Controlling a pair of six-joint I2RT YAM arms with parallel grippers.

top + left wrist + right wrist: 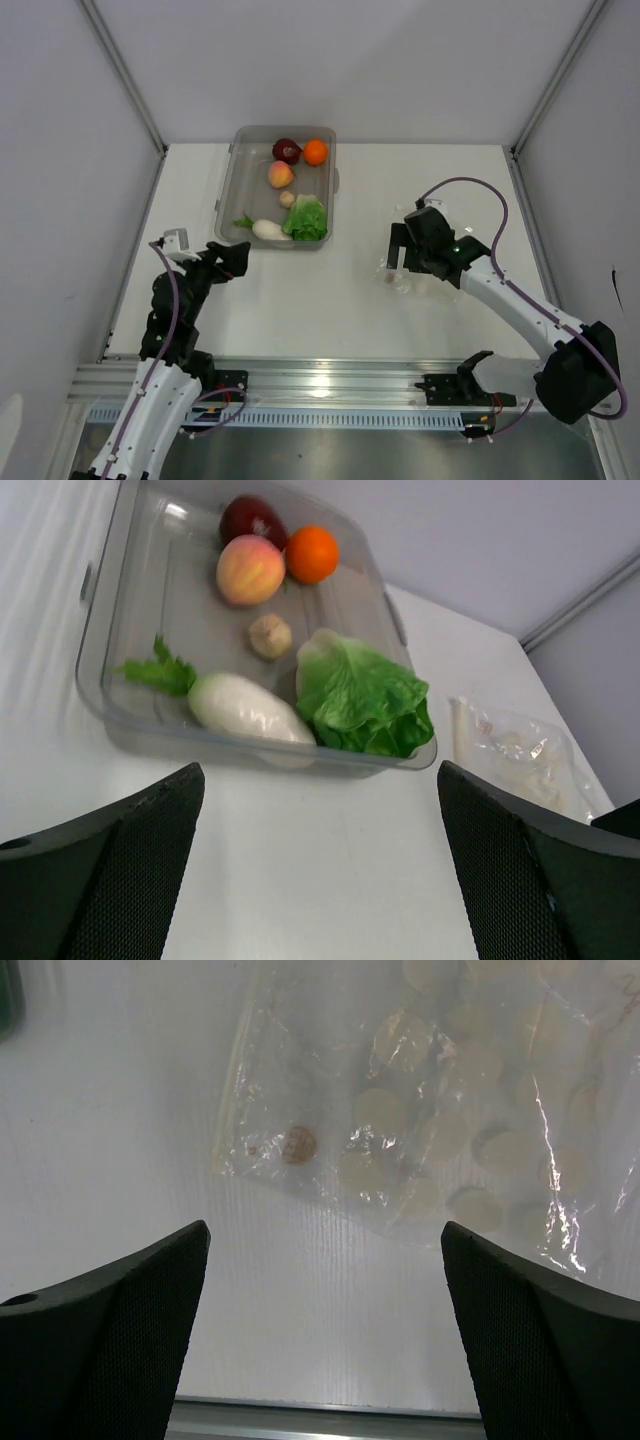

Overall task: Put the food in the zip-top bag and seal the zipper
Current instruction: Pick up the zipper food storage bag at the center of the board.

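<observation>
The food lies in a grey translucent tray: an orange, a dark red bulb, a peach-coloured fruit, a beige lump, a white radish and green lettuce. My left gripper hovers open just short of the tray's near edge, nothing between its fingers. The clear zip-top bag lies flat on the table at the right. Above its near edge my right gripper stands open and empty. I cannot make out the zipper clearly.
The white table is walled on three sides, with a metal rail along the near edge. The bag also shows right of the tray in the left wrist view. Bare tabletop lies between tray and bag.
</observation>
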